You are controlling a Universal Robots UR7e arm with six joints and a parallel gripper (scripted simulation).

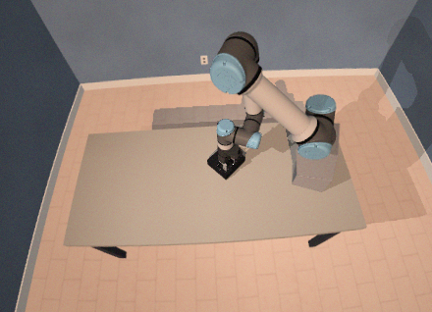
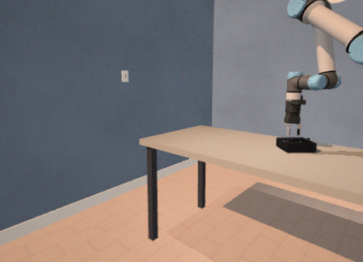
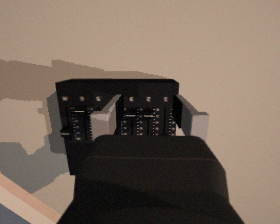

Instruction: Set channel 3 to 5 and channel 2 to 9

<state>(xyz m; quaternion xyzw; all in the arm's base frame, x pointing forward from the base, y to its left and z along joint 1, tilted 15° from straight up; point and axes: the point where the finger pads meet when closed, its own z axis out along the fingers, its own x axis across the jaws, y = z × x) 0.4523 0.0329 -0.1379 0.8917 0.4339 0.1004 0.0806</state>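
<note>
The desk [image 1: 225, 164] is sitting flat on the worktop [image 1: 147, 197], roughly midway along its length and nearer the back edge than the front. The arm [image 1: 280, 104] is reaching over it from the pedestal [image 1: 314, 175] at the worktop's right end. The claw [image 2: 293, 129] is hanging just above the desk, pointing straight down, fully open and gripping nothing. In the wrist view its two fingers are bracketing two middle faders [image 3: 131, 116], whose caps are sitting high in their slots; a cap [image 3: 65, 133] at the far left is sitting lower. I cannot read the level marks or channel numbers.
</note>
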